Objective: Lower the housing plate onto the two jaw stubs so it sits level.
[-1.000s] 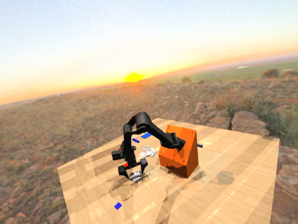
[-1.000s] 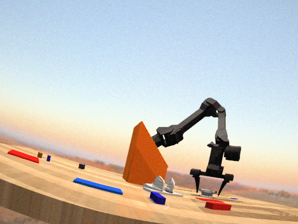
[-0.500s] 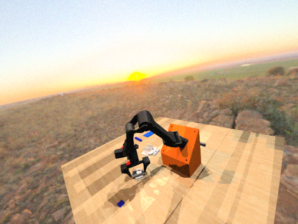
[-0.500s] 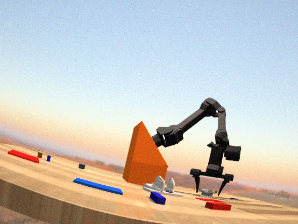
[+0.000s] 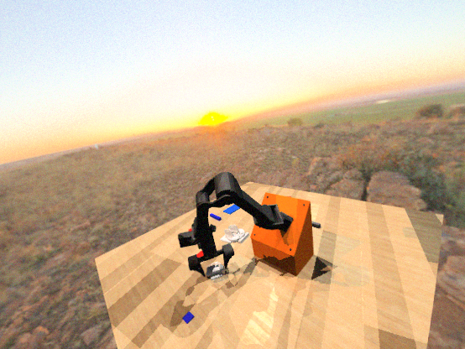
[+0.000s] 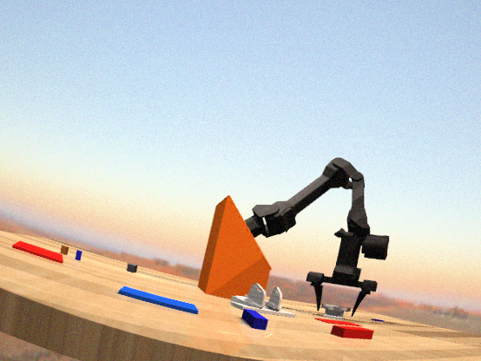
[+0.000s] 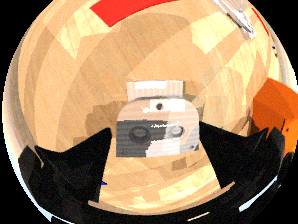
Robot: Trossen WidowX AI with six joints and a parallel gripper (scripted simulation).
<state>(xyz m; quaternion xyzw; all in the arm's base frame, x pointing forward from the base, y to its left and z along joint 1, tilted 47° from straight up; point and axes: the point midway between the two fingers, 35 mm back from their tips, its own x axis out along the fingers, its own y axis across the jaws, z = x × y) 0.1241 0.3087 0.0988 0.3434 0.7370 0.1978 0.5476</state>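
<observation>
Between the tool's [image 5: 216, 274] [image 6: 335, 313] [image 7: 155, 135] spread, unloaded fingers lies the housing plate [image 5: 216, 270] [image 6: 334, 311] [image 7: 157, 142], its long axis apparently running from one finger toward the other.

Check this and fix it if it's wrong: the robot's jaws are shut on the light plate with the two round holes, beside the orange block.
The jaws are open, not shut; the wrist view shows the light plate between them, with the two round holes, beside the orange block.
</observation>
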